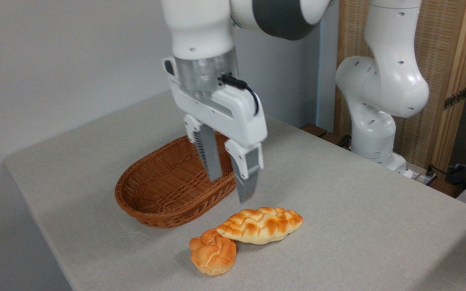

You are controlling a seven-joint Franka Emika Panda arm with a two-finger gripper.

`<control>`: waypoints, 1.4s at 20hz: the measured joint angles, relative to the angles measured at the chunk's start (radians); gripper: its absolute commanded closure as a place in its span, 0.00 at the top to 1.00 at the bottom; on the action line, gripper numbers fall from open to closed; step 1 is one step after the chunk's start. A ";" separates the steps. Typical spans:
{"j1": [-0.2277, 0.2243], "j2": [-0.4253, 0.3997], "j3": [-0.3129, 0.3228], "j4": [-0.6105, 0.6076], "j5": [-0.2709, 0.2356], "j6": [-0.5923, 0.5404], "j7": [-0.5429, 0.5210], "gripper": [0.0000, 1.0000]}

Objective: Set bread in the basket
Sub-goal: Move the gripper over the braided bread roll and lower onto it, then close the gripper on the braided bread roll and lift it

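My end effector (229, 189) hangs in the air with its two fingers (210, 155) pointing down. They are spread all the way apart, and nothing is between them. It is empty.

Just below my fingers and a bit nearer lies the bread (260, 224). It is the long plaited loaf, golden on top and pale on its sides. It lies flat on the counter (358, 210), with its pointed ends to the left and the right. Its left end touches a small round bun (212, 251), and it looks like it rests a little on top of the bun.

Behind my fingers and to the left sits the basket (164, 194). It is brown and woven, and it has nothing in it that I can see. It is near the bread but not touching it.

I think my job now is to go down and take hold of the loaf. To do it well, I should aim for the fat middle of the loaf, away from the bun, so the bun does not come along. I should pinch across the short way, one finger on the near side and one on the far side. My fingers are already open wide enough to start. I should squeeze gently, because bread is soft and may squash.
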 measured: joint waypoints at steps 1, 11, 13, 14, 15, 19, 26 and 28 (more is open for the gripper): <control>0.000 -0.003 0.011 -0.017 0.002 0.008 0.032 1.00; -0.005 -0.008 0.017 -0.210 0.008 0.183 0.210 1.00; -0.006 -0.008 0.016 -0.226 0.008 0.199 0.219 1.00; -0.008 -0.008 0.016 -0.233 0.008 0.208 0.225 1.00; -0.009 -0.008 0.016 -0.241 0.008 0.219 0.236 1.00; -0.010 -0.005 0.016 -0.268 0.009 0.245 0.274 1.00; -0.011 0.010 0.015 -0.280 0.009 0.268 0.337 0.56; -0.011 0.016 0.015 -0.281 0.009 0.269 0.351 0.46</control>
